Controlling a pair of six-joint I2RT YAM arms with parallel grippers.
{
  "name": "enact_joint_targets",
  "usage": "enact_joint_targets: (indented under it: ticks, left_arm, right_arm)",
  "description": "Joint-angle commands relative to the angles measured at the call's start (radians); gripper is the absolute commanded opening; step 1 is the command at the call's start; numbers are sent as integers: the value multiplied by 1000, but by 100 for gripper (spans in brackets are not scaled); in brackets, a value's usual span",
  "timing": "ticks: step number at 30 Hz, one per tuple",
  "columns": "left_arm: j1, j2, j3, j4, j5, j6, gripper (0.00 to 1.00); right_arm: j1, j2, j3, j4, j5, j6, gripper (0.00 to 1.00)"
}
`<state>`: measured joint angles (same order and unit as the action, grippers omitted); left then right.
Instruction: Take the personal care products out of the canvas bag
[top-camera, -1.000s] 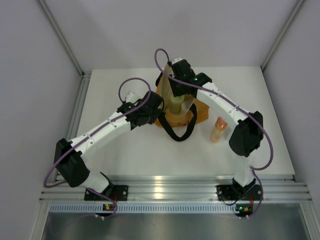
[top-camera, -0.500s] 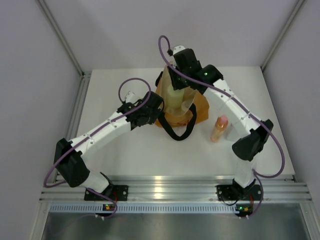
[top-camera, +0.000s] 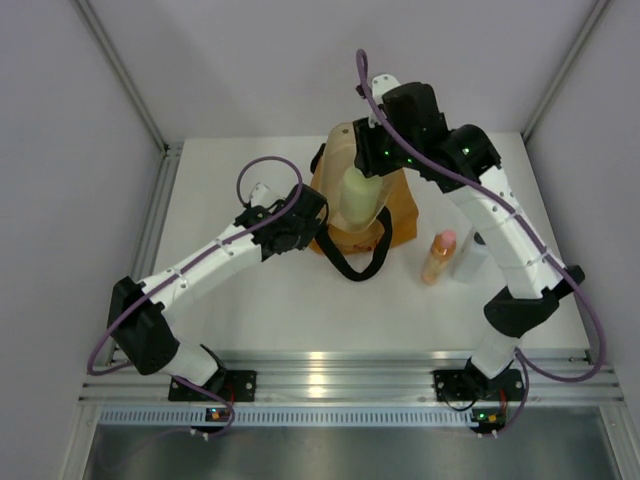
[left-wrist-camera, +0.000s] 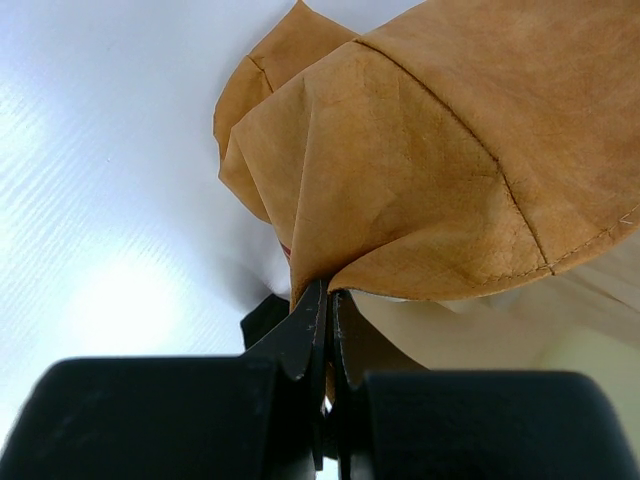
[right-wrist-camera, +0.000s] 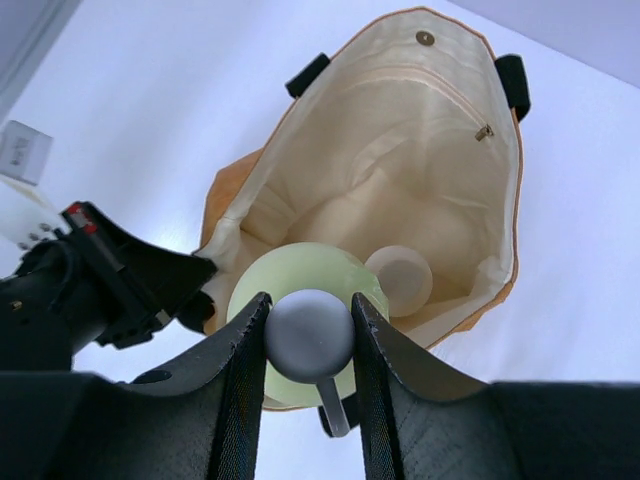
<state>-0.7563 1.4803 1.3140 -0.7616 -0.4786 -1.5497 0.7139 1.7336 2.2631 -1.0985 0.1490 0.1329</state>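
The left arm reaches in low from the near left, its gripper clenched on a fold of the canvas bag at the bag's left edge. The right arm arches high over the desk, wrist turned down over the bag's mouth, its gripper grasping the pale-green pump bottle by the grey pump head. There is one bag and four products. The pump bottle hangs tilted just above the opening, long axis slanting, head up. A cream jar lies inside against the lining, one flat end up. The slim orange bottle stands on the desk right of the bag, pink cap up. The whitish bottle is just beside it, partly hidden by the right arm. The bag's mouth faces up
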Motion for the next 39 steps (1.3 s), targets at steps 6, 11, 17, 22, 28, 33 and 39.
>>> enact_joint_targets:
  ticks: [6, 11, 17, 22, 28, 33, 39]
  left_arm:
    - [-2, -29, -38, -19, -41, 10, 0]
    - [-2, -23, -42, -19, -43, 8, 0]
    - [-2, -29, -19, -21, -69, 16, 0]
    - [-2, -35, -2, -19, -78, 22, 0]
    - [-2, -38, 13, -18, -68, 34, 0]
    - [-2, -40, 28, -19, -64, 40, 0]
    - [-2, -28, 36, -18, -55, 45, 0]
  right_arm:
    - [18, -173, 133, 98, -32, 47, 0]
    - [16, -219, 135, 98, -43, 74, 0]
    - [16, -293, 67, 77, -37, 67, 0]
    - [18, -364, -39, 74, 1, 68, 0]
    - [16, -471, -241, 83, 43, 41, 0]
    - [15, -609, -479, 172, 148, 31, 0]
    - [15, -649, -563, 192, 159, 31, 0]
